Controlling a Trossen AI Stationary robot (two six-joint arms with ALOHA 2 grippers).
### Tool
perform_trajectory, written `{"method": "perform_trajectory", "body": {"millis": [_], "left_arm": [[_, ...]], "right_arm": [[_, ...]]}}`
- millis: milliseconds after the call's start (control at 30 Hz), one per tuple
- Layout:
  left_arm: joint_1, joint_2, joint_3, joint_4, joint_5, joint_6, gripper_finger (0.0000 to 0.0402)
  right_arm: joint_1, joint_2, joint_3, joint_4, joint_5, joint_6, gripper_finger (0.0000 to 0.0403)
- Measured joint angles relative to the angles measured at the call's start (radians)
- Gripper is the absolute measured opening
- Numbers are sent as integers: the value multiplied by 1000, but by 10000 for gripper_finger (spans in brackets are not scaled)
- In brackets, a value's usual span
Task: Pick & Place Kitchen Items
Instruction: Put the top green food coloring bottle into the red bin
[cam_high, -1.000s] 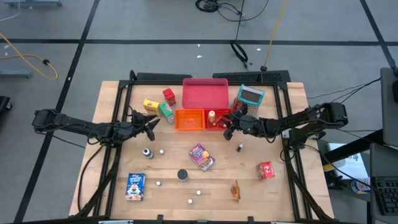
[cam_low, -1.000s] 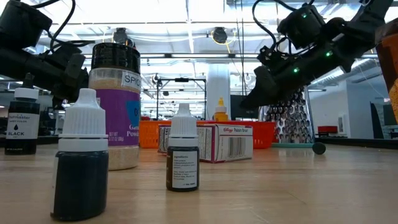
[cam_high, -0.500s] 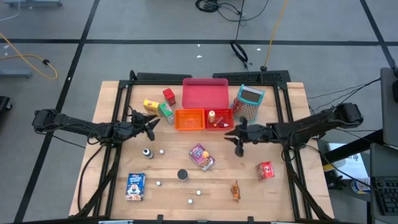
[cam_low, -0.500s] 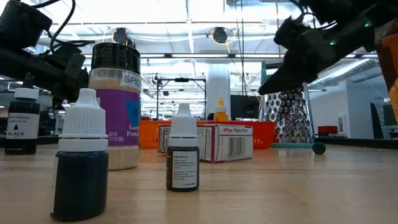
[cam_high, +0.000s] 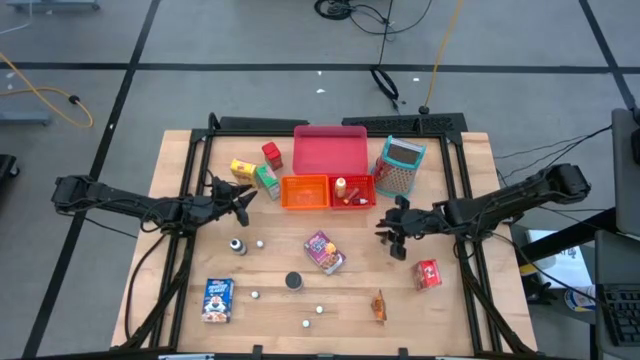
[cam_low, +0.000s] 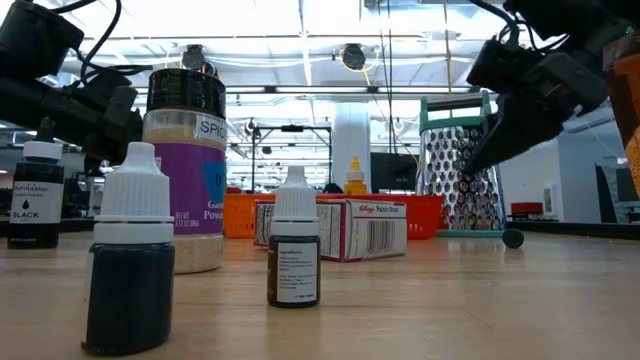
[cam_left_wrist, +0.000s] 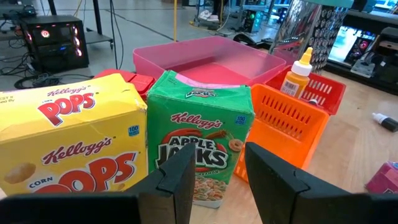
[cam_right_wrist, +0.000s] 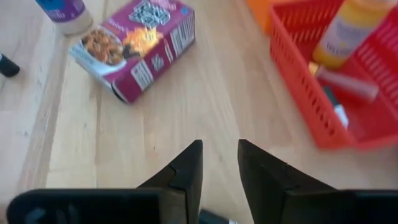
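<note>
Under right gripper, tiny bottle lies flat.

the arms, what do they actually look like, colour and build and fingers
Both arms are dark, nearly black, slim and jointed, with black cables running along them. The left gripper and the right gripper each end in two flat matte-black fingers with angular, wedge-like tips. No markings or labels show on them.

Pink tray, orange bin, red bin — grater beside.
</note>
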Motion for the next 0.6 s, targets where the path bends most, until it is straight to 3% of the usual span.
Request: {"method": "perform_trajectory", "body": {"millis": [600], "left_arm": [[0, 0, 0, 0, 0, 2, 141]], "right_arm": [[5, 0, -30, -116, -51, 95, 134]]}}
